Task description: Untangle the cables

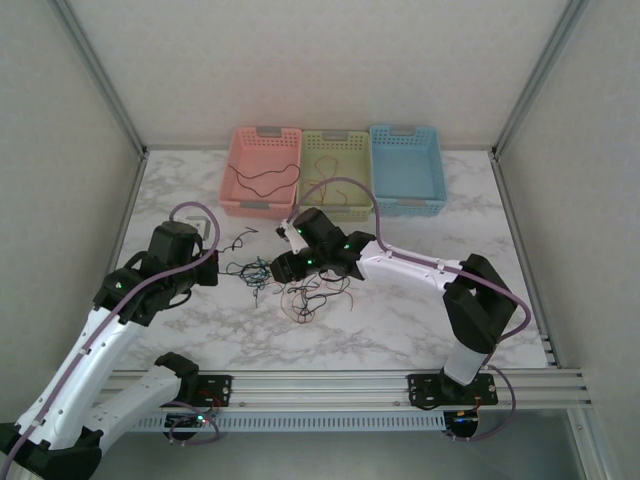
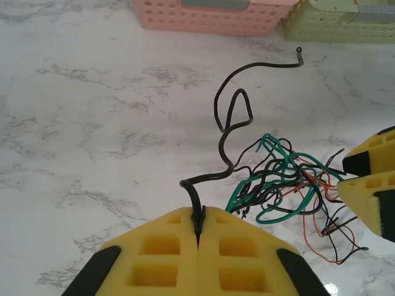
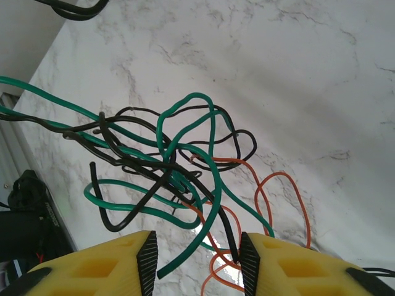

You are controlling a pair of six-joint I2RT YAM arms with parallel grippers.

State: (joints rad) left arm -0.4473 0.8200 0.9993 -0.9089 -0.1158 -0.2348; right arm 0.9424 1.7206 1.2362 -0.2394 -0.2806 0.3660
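Two arms reach in over the marble counter [image 1: 400,320]. At its far edge three baskets stand in a row, touching side to side: one pink basket [image 1: 255,208], one green basket [image 1: 335,135] and one blue basket [image 1: 408,207]. One dark wire [image 1: 265,180] curls inside the pink one, and one thin brownish wire [image 1: 325,165] lies in the green one.

The cables [image 1: 300,290] lie in one loose knot near the middle of the counter, in front of the pink and green baskets. There are three colours in it: black, green and orange. The strands cross too often for me to count them.

The left fingers [image 2: 199,222] are pressed together on the end of one black cable [image 2: 225,142]. It snakes away from them toward the baskets, just beside the knot, and ends in a small hook.

The right fingers [image 3: 197,253] stand partly apart over the knot. A green end and a black strand run between them, the black one against the inner pad of one finger. Nothing looks clamped there.
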